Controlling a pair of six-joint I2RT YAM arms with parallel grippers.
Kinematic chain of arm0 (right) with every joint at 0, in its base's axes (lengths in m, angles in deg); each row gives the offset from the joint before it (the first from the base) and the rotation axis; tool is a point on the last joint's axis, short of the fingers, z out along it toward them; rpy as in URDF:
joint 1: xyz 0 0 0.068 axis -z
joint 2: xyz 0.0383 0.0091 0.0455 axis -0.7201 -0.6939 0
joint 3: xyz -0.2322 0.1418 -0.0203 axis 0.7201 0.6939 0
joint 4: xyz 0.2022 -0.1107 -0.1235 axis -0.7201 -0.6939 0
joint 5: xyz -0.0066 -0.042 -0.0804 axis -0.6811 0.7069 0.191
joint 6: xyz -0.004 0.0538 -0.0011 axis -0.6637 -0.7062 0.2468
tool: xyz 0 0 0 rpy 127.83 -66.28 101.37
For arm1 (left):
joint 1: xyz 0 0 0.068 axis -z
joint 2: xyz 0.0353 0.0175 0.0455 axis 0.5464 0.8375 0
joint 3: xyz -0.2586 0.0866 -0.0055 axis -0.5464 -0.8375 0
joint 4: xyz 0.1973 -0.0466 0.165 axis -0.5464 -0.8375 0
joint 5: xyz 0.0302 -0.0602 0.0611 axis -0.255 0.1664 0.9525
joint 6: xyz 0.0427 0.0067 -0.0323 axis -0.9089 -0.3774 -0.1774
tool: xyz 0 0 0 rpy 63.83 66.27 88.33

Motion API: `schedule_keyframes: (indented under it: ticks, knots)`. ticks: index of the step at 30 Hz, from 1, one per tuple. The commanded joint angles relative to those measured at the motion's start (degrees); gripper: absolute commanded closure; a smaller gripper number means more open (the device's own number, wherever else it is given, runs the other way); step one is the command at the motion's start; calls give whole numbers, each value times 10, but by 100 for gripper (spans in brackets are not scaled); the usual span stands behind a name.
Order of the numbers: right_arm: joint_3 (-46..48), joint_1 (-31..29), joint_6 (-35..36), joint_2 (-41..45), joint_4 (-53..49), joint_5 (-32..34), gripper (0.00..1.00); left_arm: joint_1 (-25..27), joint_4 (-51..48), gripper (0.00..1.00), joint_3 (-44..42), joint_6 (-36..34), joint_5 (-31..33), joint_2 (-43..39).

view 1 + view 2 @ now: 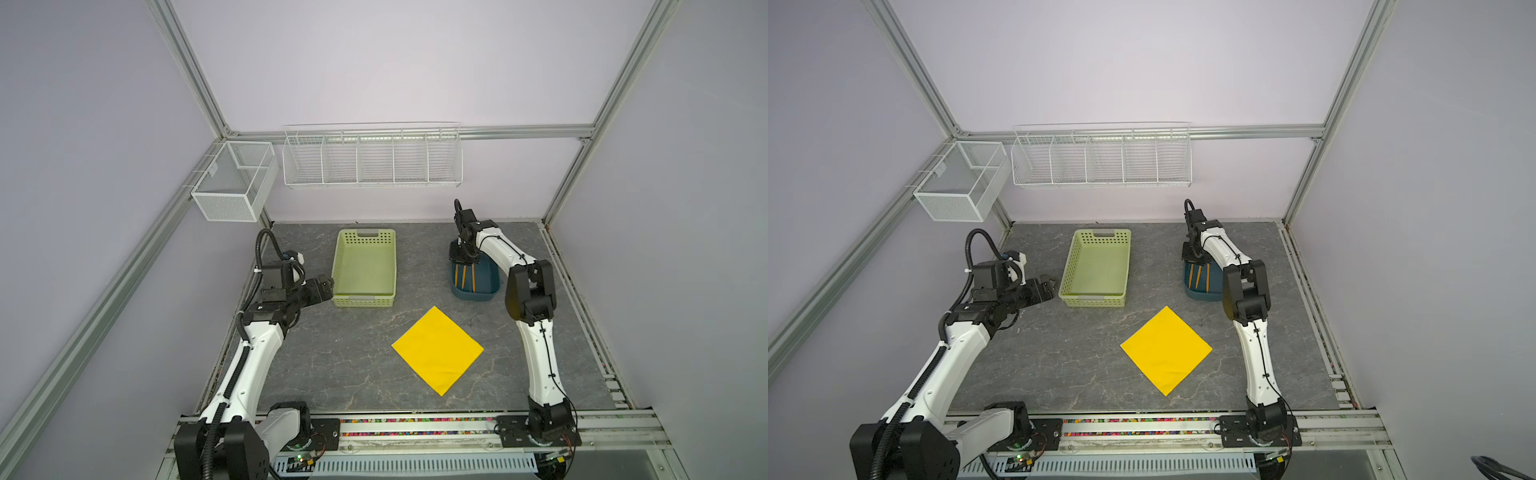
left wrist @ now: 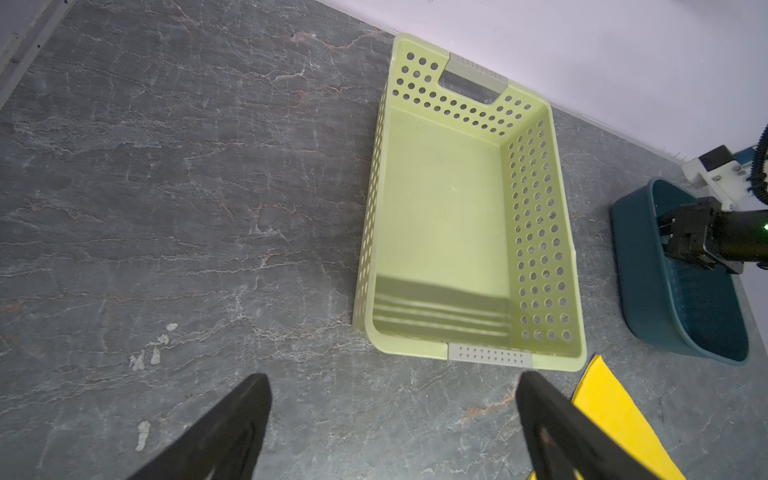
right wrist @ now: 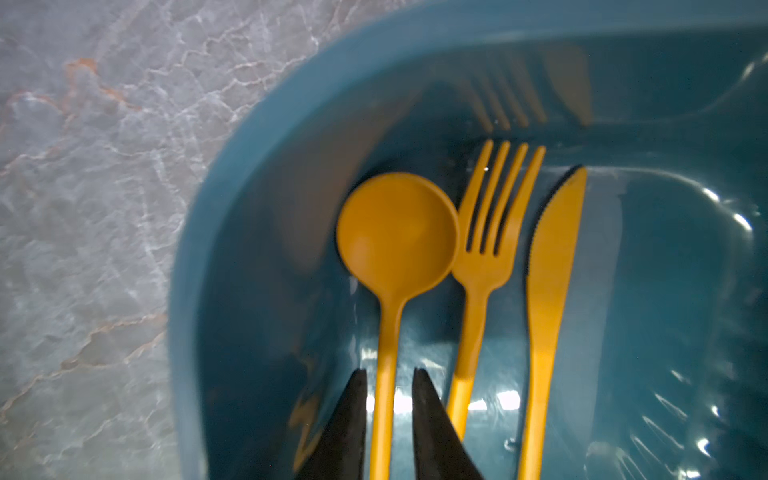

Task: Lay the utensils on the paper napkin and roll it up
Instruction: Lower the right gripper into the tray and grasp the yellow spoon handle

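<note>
Found right claw (image 3: 390, 371) low inside blue tub (image 3: 249, 174), at far right of table (image 1: 332, 365). Saw its jaws narrowly parted, one finger (image 3: 432, 428) on each side of spoon (image 3: 397, 228) handle, with a sliver of gap showing on one side; not clamped on it. Could not tell, through slight blur in right wrist view, whether the other finger touched the handle.

Counted three orange utensils flat on tub floor, side by side, handles toward claw: spoon, then fork (image 3: 494, 232) against spoon bowl, then knife (image 3: 552, 257) a little apart from fork. Made out only thin orange strips of them under claw (image 1: 464, 259) in both top views.

Spotted left claw (image 1: 328, 284) well apart at left, jaws spread wide, gripping nothing, above bare table just beside left wall of basket (image 1: 361, 300). Saw same wide spread in left wrist view (image 2: 394, 376).

Located napkin (image 1: 437, 350) flat on table, nearer than tub and basket, right of centre, turned corner-on like a diamond, utensils not yet on it. Noted it well apart from both claws in both top views (image 1: 1166, 350).
</note>
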Motion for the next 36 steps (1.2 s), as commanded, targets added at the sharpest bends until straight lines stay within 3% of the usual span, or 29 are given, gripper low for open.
schedule_keyframes:
  ticks: [1, 17, 36]
  knots:
    - [-25, -4, 3, -18, -20, 4, 77, -4, -9, 6, 10, 2, 4, 0]
    - [-32, -13, 26, -33, -90, 8, 79, -4, -12, 6, 9, -1, 21, -14]
    - [-13, -5, 35, -36, -73, 9, 84, -3, -13, 7, 9, -2, 25, -12]
